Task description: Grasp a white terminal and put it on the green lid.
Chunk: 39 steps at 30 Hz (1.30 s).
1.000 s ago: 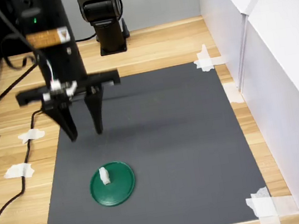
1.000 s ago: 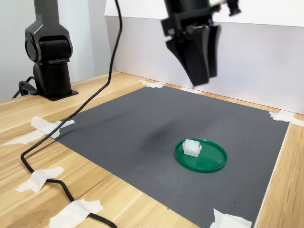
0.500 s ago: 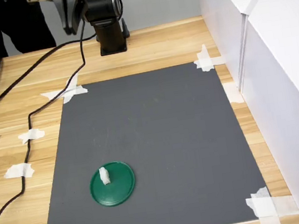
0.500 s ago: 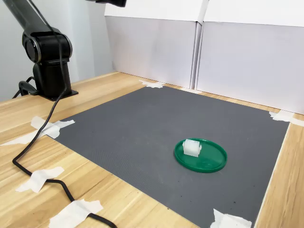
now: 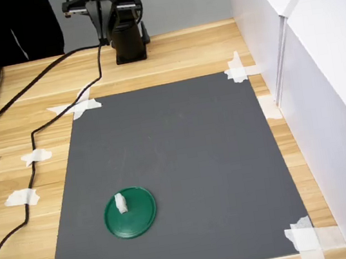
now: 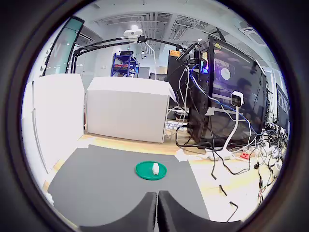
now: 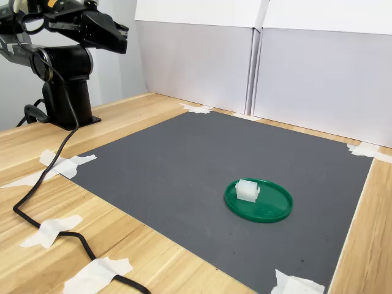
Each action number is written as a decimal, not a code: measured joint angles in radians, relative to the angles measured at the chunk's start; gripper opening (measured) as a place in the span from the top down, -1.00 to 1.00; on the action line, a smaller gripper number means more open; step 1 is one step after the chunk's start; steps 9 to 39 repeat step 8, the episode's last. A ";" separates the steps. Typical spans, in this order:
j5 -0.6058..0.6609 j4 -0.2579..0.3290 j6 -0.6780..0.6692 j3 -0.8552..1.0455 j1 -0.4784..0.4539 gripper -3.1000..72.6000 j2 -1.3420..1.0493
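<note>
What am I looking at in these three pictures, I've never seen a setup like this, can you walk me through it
This is a small black robot arm bolted to a wooden table. Two pictures come from fixed cameras beside the table; the round, fish-eye one comes from a camera on the arm's wrist, looking past its pincer, whose two fingers are pressed together and hold nothing. In the second exterior view the pincer is pulled back high above the arm's base. On the table lies a dark grey mat, fixed at its corners with white tape. On the mat sits a flat round green lid, and a tiny white terminal, a plastic block, rests on that lid. White panels wall off two sides.
</note>
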 joint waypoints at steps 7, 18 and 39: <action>0.000 0.000 0.000 0.012 0.000 0.96 0.000; 0.000 0.000 0.000 0.012 0.000 0.96 0.000; 0.000 0.000 0.000 0.012 0.000 0.96 0.000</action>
